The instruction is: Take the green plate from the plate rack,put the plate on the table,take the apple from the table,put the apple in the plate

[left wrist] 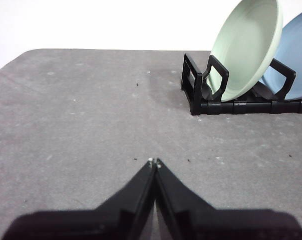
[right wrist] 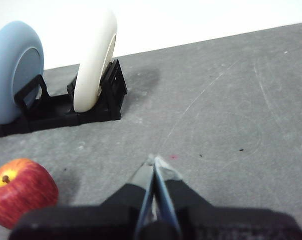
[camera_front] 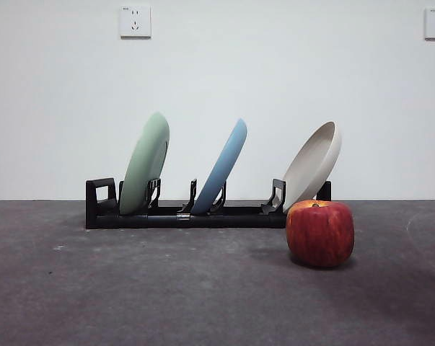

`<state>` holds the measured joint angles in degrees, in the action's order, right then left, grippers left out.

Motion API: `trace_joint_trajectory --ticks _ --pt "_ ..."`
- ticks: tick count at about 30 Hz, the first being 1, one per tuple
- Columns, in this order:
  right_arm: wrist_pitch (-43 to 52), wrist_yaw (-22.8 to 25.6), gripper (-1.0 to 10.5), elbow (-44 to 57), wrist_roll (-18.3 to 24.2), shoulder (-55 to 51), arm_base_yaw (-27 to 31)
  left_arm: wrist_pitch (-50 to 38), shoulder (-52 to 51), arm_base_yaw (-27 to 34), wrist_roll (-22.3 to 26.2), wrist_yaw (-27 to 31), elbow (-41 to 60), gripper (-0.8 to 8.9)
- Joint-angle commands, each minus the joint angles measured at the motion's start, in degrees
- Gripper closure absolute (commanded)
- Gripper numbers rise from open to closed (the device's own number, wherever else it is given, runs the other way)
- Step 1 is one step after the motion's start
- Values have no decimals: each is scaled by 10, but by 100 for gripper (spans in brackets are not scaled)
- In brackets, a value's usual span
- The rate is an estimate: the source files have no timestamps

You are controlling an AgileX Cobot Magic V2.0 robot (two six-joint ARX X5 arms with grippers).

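1. The left gripper (left wrist: pixel 155 162) is hovering clenched and empty above open worktop (camera_front: pixel 167 288).
2. The green plate (camera_front: pixel 145 164) is leaning at the plate rack's (camera_front: pixel 203 215) left end.
3. The apple (camera_front: pixel 319 233) is sitting before the rack's right end.
4. The right gripper (right wrist: pixel 154 160) is hovering clenched and empty beside it.

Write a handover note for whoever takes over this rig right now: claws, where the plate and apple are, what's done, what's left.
Left claw: shut, empty, low over the dark grey matte table, short of the rack's green-plate end.
Right claw: shut, empty, over the table near the dark red apple.
The pale sage green round plate stands tilted in the end slot of the long black plate rack, beside the blue plate and the beige plate.
The apple sits on the table in front of the rack's beige-plate end.
Done: nothing yet.
Left: lift out the green plate, set it on the table, put the apple in it.
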<state>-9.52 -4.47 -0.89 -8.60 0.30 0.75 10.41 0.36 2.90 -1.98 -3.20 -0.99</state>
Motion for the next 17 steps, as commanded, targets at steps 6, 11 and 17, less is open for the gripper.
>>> trace_joint_trajectory --ticks 6,11,17 --pt "-6 -2 963 5 -116 -1 -1 -14 -1 -1 -39 -2 8 818" --pt "-25 -5 963 -10 -165 13 -1 -13 0 -1 -98 -4 -2 819" --pt "-30 -57 963 -54 -171 78 -1 -9 22 -1 -103 -12 -47 819"
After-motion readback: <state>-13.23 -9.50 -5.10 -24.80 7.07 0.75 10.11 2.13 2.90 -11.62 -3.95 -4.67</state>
